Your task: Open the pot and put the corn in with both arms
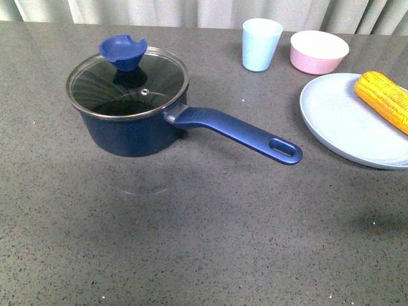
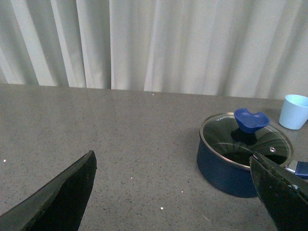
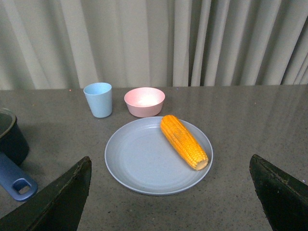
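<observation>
The dark blue pot stands on the grey table at the left. Its glass lid with a blue knob is on, and its long handle points right and toward me. The pot also shows in the left wrist view. The yellow corn lies on a pale blue plate at the right, and also shows in the right wrist view. Neither gripper shows in the front view. My left gripper is open and empty beside the pot. My right gripper is open and empty, short of the plate.
A light blue cup and a pink bowl stand at the back, between pot and plate. A pale curtain hangs behind the table. The pot handle's end shows in the right wrist view.
</observation>
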You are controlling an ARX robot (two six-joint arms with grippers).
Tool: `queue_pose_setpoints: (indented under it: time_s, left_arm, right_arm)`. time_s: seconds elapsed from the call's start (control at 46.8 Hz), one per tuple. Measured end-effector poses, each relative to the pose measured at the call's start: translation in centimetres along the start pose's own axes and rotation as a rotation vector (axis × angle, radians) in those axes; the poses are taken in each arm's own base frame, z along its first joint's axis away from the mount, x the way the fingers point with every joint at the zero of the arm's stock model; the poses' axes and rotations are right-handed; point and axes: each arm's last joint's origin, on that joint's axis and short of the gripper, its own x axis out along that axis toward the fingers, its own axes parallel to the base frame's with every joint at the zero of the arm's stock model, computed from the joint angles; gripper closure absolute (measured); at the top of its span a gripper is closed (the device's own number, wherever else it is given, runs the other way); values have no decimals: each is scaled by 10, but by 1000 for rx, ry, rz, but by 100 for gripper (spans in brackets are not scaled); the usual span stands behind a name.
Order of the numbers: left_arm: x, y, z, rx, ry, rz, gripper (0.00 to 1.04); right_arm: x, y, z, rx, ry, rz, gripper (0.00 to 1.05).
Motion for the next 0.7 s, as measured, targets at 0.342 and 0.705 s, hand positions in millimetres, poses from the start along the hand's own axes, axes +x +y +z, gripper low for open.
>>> queue_pose_setpoints:
  time_s: [0.342, 0.705]
  left_arm:
    - [0, 0, 0, 0, 0, 0, 9]
    - [0, 0, 0, 0, 0, 0, 9]
  right_arm:
    - [0, 0, 0, 0, 0, 0, 9]
    - [0, 0, 0, 0, 0, 0, 9]
